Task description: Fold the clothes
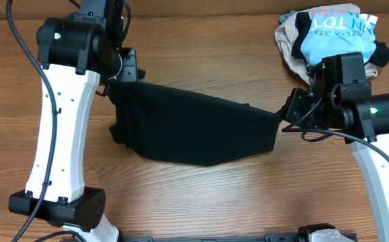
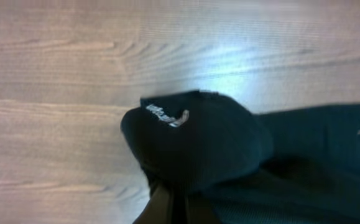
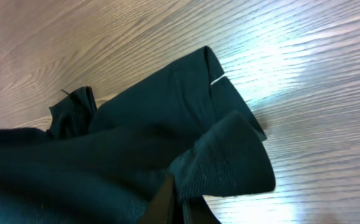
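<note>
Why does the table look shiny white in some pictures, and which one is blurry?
Left wrist: light glare whitens the table, and the whole picture is soft. Right wrist: glare too, yet wood grain looks sharp. Overhead: even light, no glare.

Left tool (image 1: pixel 118 82) and right tool (image 1: pixel 283 115) clamped shut, wide apart.
</note>
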